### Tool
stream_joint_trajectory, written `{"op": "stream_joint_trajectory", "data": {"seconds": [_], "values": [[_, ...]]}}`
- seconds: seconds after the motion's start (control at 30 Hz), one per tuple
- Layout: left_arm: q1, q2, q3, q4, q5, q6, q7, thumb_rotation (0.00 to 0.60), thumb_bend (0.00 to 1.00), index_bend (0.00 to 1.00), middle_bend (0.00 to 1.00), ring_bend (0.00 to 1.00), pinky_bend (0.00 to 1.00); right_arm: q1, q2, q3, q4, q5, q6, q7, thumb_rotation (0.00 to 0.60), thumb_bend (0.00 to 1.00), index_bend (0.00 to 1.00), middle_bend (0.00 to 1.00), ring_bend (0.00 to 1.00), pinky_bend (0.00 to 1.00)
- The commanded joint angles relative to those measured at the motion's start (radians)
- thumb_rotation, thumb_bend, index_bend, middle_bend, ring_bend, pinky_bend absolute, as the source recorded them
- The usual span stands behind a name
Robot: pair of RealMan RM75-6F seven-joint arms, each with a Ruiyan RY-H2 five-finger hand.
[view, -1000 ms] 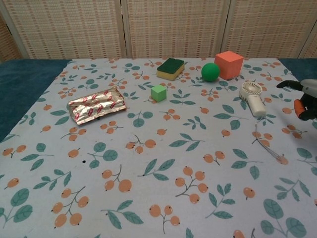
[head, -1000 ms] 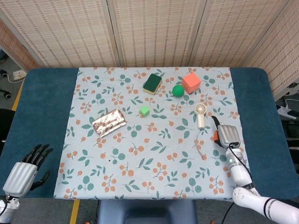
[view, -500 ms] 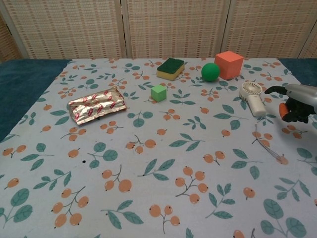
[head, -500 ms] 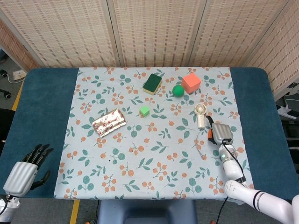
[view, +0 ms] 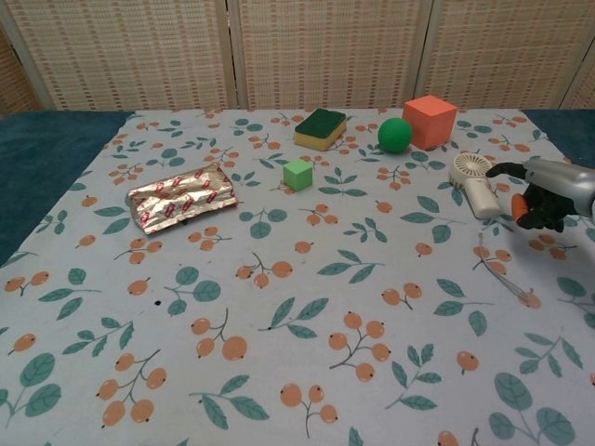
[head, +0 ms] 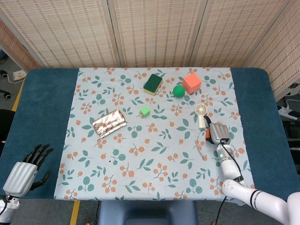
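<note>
My right hand (head: 218, 133) hovers over the flowered cloth at the right. Its fingers are curled around a small orange object (view: 518, 206), which is mostly hidden. The hand (view: 550, 190) sits just right of a white hand-held fan (view: 474, 182) lying flat, close to the fan's handle (head: 201, 123) but apart from it. My left hand (head: 21, 176) hangs off the table's near left corner with its fingers apart, holding nothing and far from every object.
Along the back stand an orange-red cube (head: 191, 82), a green ball (head: 178, 90) and a green-topped sponge (head: 153, 84). A small green cube (head: 145, 111) lies mid-table and a foil packet (head: 109, 123) lies to the left. Blue table (head: 47, 108) borders the cloth.
My right hand has carried the orange object leftwards and a little away from me, ending beside the fan. The left hand has stayed put.
</note>
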Motion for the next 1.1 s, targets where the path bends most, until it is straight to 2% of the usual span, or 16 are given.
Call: {"op": "stream_joint_trajectory", "data": {"seconds": [0.03, 1.1], "values": [[0.0, 0.0, 0.0, 0.0, 0.0, 0.0, 0.0, 0.6, 0.39, 0.13, 0.07, 0.05, 0.29, 0.002, -0.002, -0.001, 0.003, 0.001, -0.001, 0.004, 0.6, 0.81, 0.09, 0.82, 0.73, 0.65], [0.0, 0.004, 0.0, -0.002, 0.0, 0.0, -0.006, 0.6, 0.39, 0.13, 0.07, 0.05, 0.29, 0.021, -0.017, -0.016, 0.044, 0.021, -0.025, 0.041, 0.6, 0.81, 0.09, 0.82, 0.73, 0.65]]}}
